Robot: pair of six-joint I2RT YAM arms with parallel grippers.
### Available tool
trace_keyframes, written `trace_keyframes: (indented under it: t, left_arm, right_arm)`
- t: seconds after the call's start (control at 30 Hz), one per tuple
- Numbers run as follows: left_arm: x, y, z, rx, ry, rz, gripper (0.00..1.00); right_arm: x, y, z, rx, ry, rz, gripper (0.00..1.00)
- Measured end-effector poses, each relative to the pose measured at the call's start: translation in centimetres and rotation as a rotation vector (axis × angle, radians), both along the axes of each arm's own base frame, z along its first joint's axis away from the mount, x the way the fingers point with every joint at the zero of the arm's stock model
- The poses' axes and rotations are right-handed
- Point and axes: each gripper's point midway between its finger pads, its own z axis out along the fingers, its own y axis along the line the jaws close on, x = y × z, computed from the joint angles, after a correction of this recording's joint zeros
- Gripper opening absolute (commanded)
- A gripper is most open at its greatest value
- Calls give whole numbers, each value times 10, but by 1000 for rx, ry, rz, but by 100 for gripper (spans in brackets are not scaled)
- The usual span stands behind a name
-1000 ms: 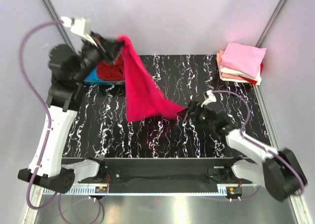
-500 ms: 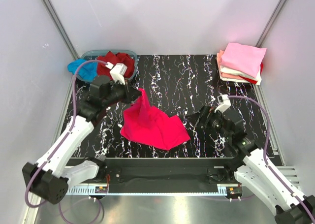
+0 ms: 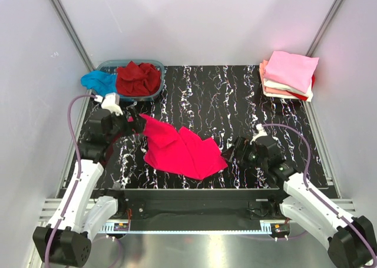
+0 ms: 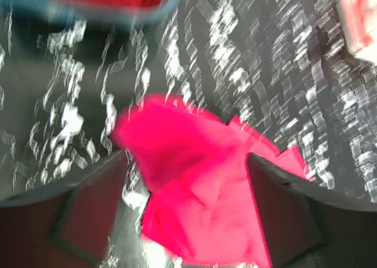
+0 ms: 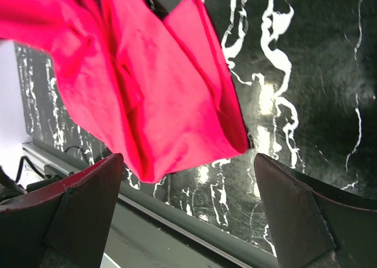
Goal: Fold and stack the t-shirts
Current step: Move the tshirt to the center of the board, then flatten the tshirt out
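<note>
My left tool (image 3: 135,123) has its jaws apart and grips nothing, at the far left corner of the pinkish-red t-shirt (image 3: 179,151), which lies crumpled on the table (image 3: 235,97). My right tool (image 3: 231,154) is also spread wide, just beside the shirt's right edge. Folded tees (image 3: 288,73) sit stacked far right.

Bright pinkish-red t-shirt (image 3: 182,151) laid out unfolded, with several other shirts set apart.
It is spread rumpled near the centre, one corner drawn out toward 10 o'clock. A dark red t-shirt (image 3: 138,78) and a turquoise t-shirt (image 3: 97,80) are bunched at 11 o'clock. At 2 o'clock a pale pink t-shirt (image 3: 291,69) is stacked, folded, on a white t-shirt (image 3: 277,86).
</note>
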Motion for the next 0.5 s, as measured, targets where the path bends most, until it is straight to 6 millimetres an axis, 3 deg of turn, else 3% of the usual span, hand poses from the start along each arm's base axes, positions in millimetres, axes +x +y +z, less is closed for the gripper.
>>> trace_keyframes:
  t: [0.1,0.3,0.37,0.5]
  left_arm:
    - [-6,5,-20,15,63,27,99]
    - [-4,8,-16,24,70,50,99]
    - [0,1,-12,34,73,38,97]
    - [8,-33,-19,78,123,-32,91]
  right_arm:
    - [0,0,-4,0,12,-4,99]
    - [4,3,-6,7,20,-13,100]
    - [5,3,-10,1,34,-14,100]
    - [5,3,-19,-16,66,-14,100]
